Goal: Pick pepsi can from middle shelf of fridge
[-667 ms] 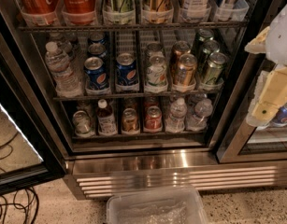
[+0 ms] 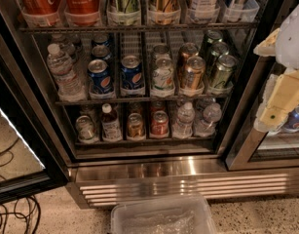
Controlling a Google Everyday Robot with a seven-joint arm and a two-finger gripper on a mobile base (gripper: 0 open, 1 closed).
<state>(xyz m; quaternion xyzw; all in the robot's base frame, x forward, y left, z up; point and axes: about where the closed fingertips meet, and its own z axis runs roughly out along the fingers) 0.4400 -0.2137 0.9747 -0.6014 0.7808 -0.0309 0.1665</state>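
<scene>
Hardly anything is seen to have moved since the earlier frame: the gripper (image 2: 280, 101) is kept at the right edge of the view, in front of the right-hand door frame of the fridge (image 2: 188, 172), well apart from the cans. It is fully open. The pepsi can (image 2: 132, 73) is found upright in the front row of the middle shelf (image 2: 139, 100), left of centre, in a clear lane tray. A second blue can (image 2: 99, 76) is set just beside it on the left, and a silver-white can (image 2: 162, 74) just beside it on the right. A water bottle (image 2: 61, 71) is stood at the shelf's left end. A clear plastic bin (image 2: 161, 217) is placed on the floor below.
</scene>
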